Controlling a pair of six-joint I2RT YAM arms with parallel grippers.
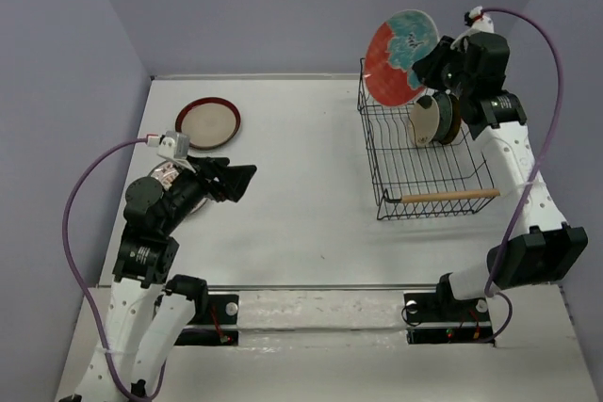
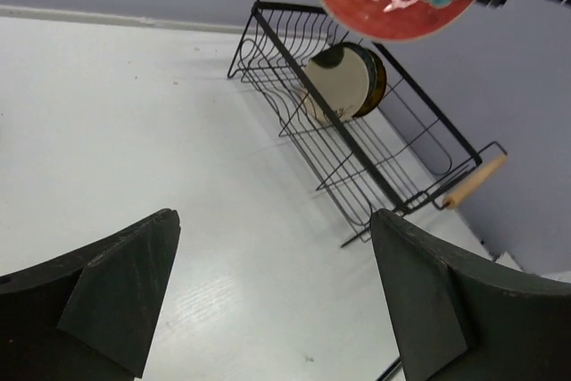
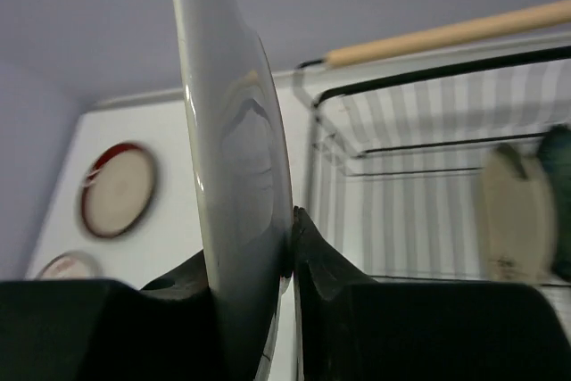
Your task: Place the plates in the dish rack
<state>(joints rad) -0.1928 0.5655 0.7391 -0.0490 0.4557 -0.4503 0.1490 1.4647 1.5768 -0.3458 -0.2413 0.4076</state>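
My right gripper is shut on the rim of the red-and-teal floral plate and holds it upright above the far left corner of the black wire dish rack. The right wrist view shows this plate edge-on between the fingers. A cream plate stands in the rack with a darker plate behind it. The red-rimmed beige plate lies flat on the table at the far left. My left gripper is open and empty, high over the table, pointing toward the rack.
A patterned white plate lies partly hidden under my left arm. The rack has wooden rod handles, one at its near end and one at its far end. Purple walls close in the table at the back and both sides.
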